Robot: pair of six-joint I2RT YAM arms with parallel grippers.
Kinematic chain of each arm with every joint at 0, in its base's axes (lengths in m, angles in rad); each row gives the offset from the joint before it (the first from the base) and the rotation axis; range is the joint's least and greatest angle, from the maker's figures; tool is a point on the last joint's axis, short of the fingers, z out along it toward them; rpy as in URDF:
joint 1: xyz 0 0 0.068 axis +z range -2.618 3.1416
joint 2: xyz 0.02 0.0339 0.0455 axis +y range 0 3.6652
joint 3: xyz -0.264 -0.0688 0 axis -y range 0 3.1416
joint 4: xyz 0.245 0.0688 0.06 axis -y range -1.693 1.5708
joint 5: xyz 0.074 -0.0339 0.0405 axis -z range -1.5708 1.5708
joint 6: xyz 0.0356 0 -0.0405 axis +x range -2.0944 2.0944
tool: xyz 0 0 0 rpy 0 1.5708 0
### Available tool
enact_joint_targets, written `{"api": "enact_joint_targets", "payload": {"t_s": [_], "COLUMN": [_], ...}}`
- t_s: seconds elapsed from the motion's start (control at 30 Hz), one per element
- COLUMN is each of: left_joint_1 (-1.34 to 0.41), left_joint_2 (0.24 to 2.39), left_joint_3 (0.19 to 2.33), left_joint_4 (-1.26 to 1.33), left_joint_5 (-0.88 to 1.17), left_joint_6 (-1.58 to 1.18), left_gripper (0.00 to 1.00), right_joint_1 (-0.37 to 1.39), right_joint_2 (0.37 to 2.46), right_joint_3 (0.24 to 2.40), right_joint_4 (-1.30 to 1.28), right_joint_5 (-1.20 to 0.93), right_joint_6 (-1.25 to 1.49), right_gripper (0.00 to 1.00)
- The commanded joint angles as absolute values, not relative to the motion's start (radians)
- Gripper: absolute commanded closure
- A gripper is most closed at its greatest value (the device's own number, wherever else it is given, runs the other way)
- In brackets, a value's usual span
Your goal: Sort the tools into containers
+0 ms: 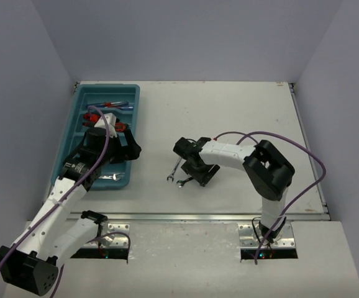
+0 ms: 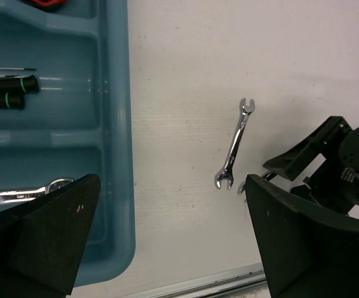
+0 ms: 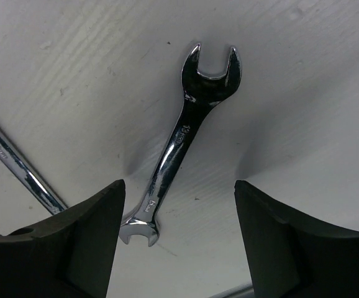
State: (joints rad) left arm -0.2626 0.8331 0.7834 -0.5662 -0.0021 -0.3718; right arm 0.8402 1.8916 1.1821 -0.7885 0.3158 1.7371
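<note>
The right fingers (image 3: 86,248) are spread wide and hold nothing. They straddle a silver open-end wrench (image 3: 181,139) lying flat on the white bench (image 3: 304,93), one finger on each side of its shank. This looks set up so that closing would pinch the narrow middle, not one of the broad ends. Whether the tips touch the bench I cannot tell. A second wrench (image 3: 18,167) lies just beside one finger, near enough that a careless closing could nudge it. The left fingers (image 2: 43,236) are likewise wide apart and empty, hovering over the near right corner of the teal tray (image 2: 114,124), a spot that leaves the right arm room to work. The tray stands at the bench's left side, well apart from the two loose wrenches. It holds black-green screwdrivers (image 2: 5,93) in one compartment and a tray wrench (image 2: 24,192) in the next one, nearer the arms. That compartment is therefore the likely home for the straddled wrench. Sorting seems nearly done, with only the two bench wrenches outstanding.
</note>
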Motion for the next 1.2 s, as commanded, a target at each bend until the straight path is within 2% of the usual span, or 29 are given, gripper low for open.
{"api": "enact_joint_targets", "payload": {"t_s": [0.0,0.13,0.37,0.53,0.67,0.9,1.17], "left_joint_1": [-0.264,-0.264,-0.264,-0.264,-0.264,-0.265,-0.264], "left_joint_2": [0.81,0.808,0.81,0.814,0.802,0.748,0.784], "left_joint_3": [0.786,0.785,0.785,0.786,0.796,0.816,0.76], "left_joint_4": [-0.508,-0.505,-0.507,-0.509,-0.511,-0.505,-0.318], "left_joint_5": [0.034,0.031,0.024,0.028,0.038,0.043,0.268], "left_joint_6": [-0.355,-0.355,-0.354,-0.353,-0.344,-0.373,-0.535], "left_gripper": [0.0,0.0,0.0,0.0,0.0,0.0,0.0], "right_joint_1": [0.845,0.845,0.845,0.845,0.845,0.846,0.845], "right_joint_2": [1.952,1.974,1.962,1.959,1.878,1.649,1.465], "right_joint_3": [1.225,1.189,1.055,1.113,1.126,0.982,0.92], "right_joint_4": [-0.809,-0.822,-0.703,-0.783,-0.841,-0.625,-0.372], "right_joint_5": [0.299,0.276,0.24,0.3,0.391,0.501,0.445], "right_joint_6": [1.85,1.914,1.957,1.916,1.86,1.572,1.085], "right_gripper": [0.35,0.53,1.0,1.0,1.0,1.0,1.0]}}
